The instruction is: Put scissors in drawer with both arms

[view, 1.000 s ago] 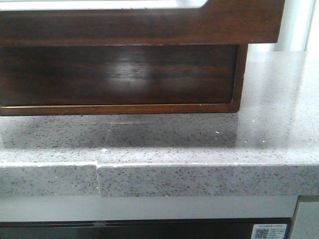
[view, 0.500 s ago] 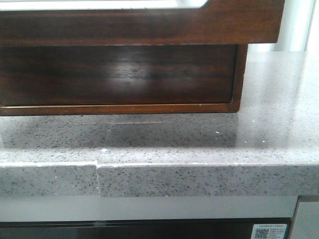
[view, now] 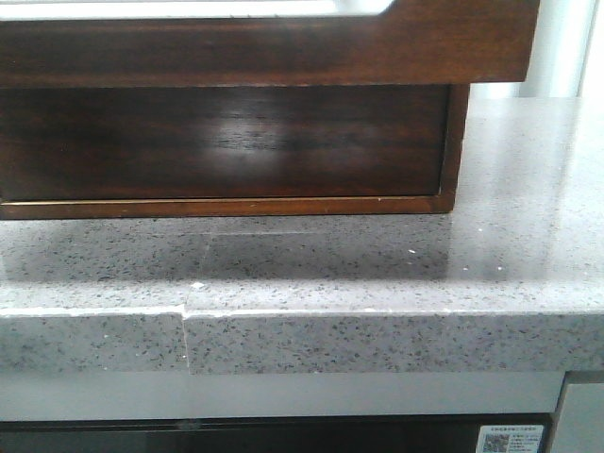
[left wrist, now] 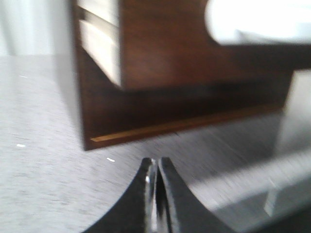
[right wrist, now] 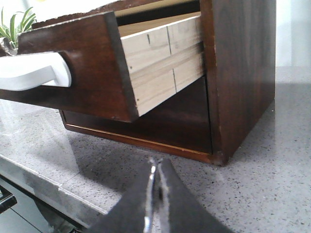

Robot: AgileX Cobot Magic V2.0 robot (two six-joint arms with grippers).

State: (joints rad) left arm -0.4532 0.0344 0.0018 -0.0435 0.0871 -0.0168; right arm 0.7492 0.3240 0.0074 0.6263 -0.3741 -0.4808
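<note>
Grey speckled stone surface (view: 377,274): dark brown glossy wooden drawer (right wrist: 92,73) pulled out of cabinet (right wrist: 240,73); L end effector (left wrist: 156,167) & R end effector (right wrist: 156,167) both pressed together, empty.

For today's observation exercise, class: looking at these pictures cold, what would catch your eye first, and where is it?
First, the drawer, pulled well out of the dark wooden cabinet, its pale wood side showing and a white handle on its front. The cabinet stands on a speckled grey countertop and fills the upper part of the front view. The left gripper and right gripper are both shut, each low over the counter facing the cabinet; no scissors show.
</note>
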